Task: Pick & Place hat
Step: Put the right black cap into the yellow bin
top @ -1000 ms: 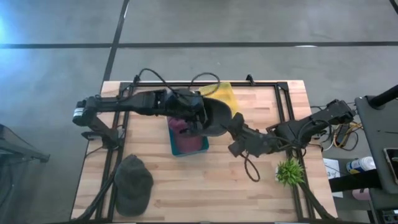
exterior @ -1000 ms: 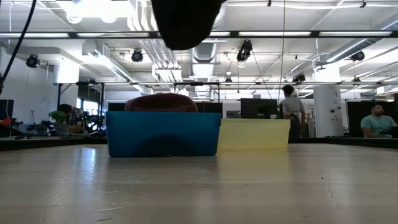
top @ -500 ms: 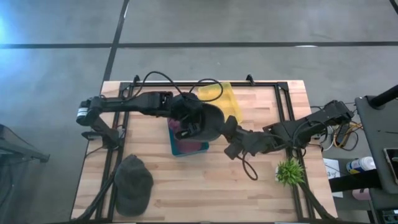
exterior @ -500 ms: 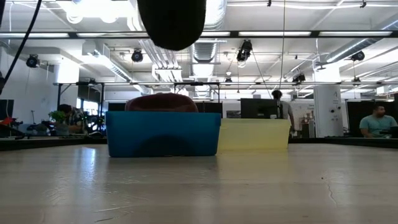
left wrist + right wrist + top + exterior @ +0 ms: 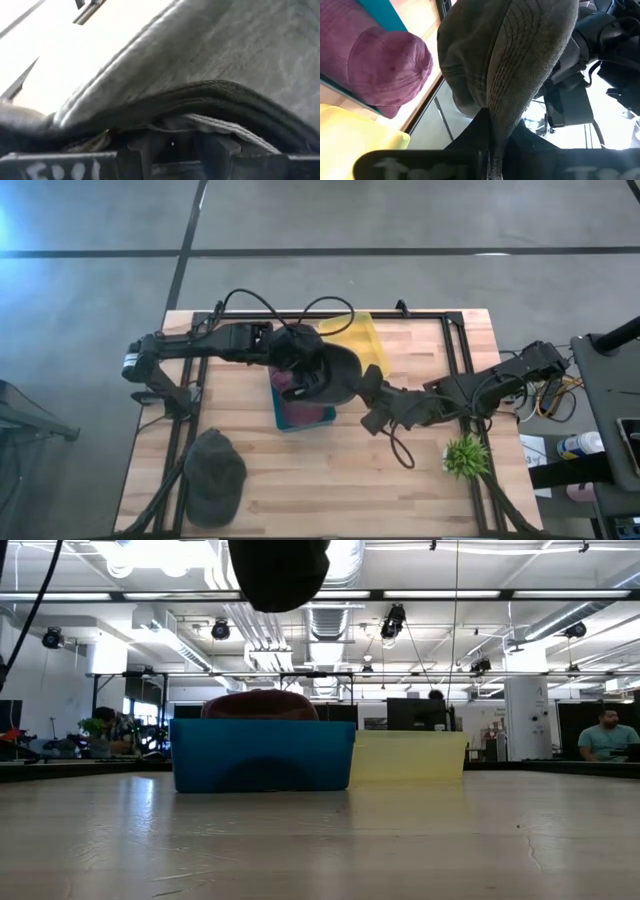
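A dark grey cap (image 5: 335, 373) hangs in the air between both grippers, above the blue bin (image 5: 300, 412). In the low view only its underside (image 5: 278, 572) shows at the top. My left gripper (image 5: 305, 370) comes from the table's left and is part open at the cap. My right gripper (image 5: 366, 387) comes from the right and is shut on it. A maroon cap (image 5: 390, 62) lies inside the blue bin. A yellow bin (image 5: 356, 335) stands just behind the blue one. My left gripper is part open at the cap's lower edge (image 5: 200, 117), where the inner band shows. It comes slanting down from the table's left, and the cap is lifted clear. My right gripper pinches the stitched brim (image 5: 515, 90) between its two fingers (image 5: 475, 132). It comes from the table's right, and the crown bulges beyond the brim.
A second grey-green cap (image 5: 213, 475) lies flat near the table's near left corner. A small green plant (image 5: 465, 455) stands at the near right. A black frame (image 5: 452, 340) and cables run along the far and side edges. Bare wood lies along the near middle.
Both grippers, still on the dark cap, have carried it a little toward the table's left, from above the blue bin's right edge to above the bin's middle. The cap has stayed lifted clear.
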